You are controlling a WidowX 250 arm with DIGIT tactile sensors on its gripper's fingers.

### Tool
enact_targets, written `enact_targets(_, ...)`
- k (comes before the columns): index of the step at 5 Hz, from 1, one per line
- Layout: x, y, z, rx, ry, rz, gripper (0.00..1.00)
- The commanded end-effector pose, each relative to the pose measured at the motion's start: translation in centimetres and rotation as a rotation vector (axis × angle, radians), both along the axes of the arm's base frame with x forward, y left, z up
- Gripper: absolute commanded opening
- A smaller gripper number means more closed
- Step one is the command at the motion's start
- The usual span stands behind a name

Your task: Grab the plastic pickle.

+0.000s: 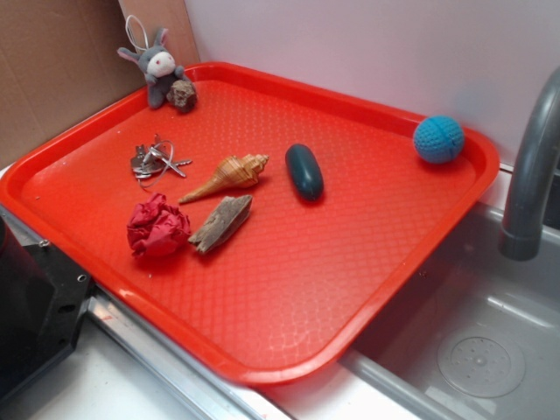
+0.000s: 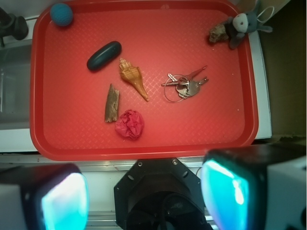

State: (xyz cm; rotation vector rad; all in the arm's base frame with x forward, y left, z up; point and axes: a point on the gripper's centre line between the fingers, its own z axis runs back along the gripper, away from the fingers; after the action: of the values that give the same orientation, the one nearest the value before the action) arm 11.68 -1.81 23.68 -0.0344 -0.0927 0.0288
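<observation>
- Our gripper hangs high above the near edge of the red tray, with its two fingers spread wide apart and nothing held between them.
- From the gripper, we judge the plastic pickle to lie well ahead and off to the left in the wrist view, toward the tray's far left corner.
- Its long axis runs on a slant across the wrist view, near end lower left, far end upper right, so we would likely need to turn the fingers to close across its narrow width.
- A seashell lies just beside the pickle, apart from it, on the side nearer us.
- A blue crocheted ball sits in the far left corner, beyond the pickle.
</observation>
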Motion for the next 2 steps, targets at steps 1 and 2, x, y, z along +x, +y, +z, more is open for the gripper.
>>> enact_targets(1, 0.0, 0.0, 0.0, 0.0, 0.0, 0.0, 1.0)
enact_targets(2, 2.9, -1.2, -3.1, -0.032, 0.019, 0.136, 1.0)
